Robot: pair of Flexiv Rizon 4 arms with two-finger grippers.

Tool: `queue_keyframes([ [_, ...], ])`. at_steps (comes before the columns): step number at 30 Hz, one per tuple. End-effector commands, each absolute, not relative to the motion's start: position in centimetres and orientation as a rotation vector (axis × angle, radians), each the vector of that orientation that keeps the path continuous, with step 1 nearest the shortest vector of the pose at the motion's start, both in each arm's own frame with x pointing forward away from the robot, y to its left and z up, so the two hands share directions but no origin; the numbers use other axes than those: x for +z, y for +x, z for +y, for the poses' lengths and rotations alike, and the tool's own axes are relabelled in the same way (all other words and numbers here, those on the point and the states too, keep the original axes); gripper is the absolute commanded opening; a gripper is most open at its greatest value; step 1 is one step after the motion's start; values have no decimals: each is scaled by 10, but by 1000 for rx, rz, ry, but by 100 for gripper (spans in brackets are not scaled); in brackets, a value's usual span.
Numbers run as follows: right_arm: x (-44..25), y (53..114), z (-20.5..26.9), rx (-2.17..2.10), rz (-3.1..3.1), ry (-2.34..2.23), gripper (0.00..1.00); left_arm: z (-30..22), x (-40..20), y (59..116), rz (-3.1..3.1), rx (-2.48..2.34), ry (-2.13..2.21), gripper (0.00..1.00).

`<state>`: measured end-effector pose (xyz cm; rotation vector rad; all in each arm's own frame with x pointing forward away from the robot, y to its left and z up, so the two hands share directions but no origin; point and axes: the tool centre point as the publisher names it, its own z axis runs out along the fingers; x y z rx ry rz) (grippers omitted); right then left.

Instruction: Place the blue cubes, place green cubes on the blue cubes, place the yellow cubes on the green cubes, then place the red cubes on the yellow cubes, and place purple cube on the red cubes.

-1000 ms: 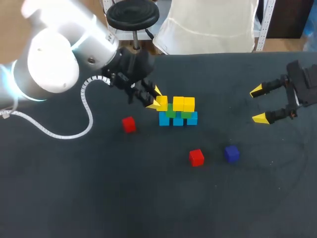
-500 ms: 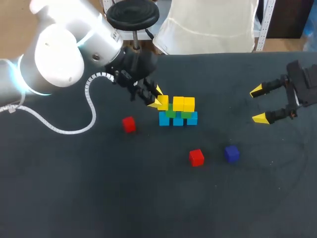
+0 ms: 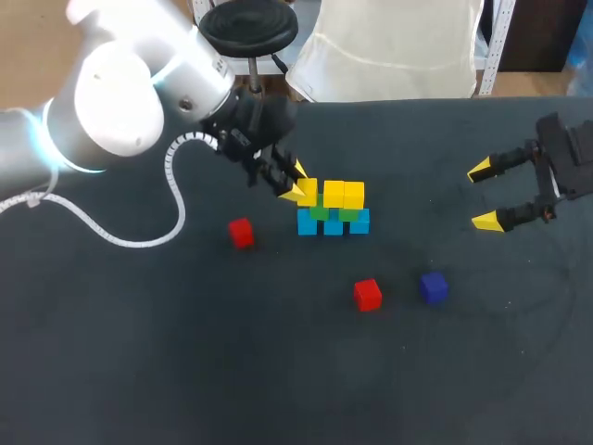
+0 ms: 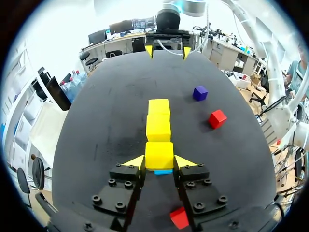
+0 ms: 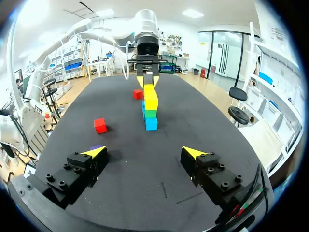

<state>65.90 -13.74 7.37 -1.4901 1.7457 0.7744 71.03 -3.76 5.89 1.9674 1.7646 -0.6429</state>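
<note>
Three blue cubes [image 3: 333, 223] form a row mid-table, with green cubes [image 3: 349, 214] on them and two yellow cubes [image 3: 344, 194] on top. At the stack's left end my left gripper [image 3: 298, 182] is shut on a third yellow cube [image 3: 306, 192]; the left wrist view shows this cube [image 4: 159, 155] between the yellow tips with a blue cube [image 4: 163, 172] under it. Two red cubes [image 3: 241, 232] [image 3: 368, 294] and a purple cube [image 3: 433, 286] lie loose on the mat. My right gripper [image 3: 488, 195] hangs open and empty far to the right.
The black table [image 3: 139, 371] extends well around the stack. In the right wrist view the purple cube [image 5: 95, 146] peeks out behind one finger of the right gripper [image 5: 145, 153], and the stack [image 5: 151, 104] stands well ahead of it.
My left arm's upper body has shifted slightly up and to the right; its gripper stays at the stack's left end with the yellow cube. The right arm has not moved.
</note>
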Motion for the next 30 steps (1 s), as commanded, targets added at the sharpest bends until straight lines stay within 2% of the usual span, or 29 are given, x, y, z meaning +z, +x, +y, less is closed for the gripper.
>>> queue_keyframes([
  [1, 73, 660, -137, 777, 1743, -1491, 100, -39, 58, 715, 1765, -649, 1980, 0],
  [30, 73, 660, -137, 777, 1743, -1491, 100, -45, 54, 718, 1752, -652, 2013, 0],
])
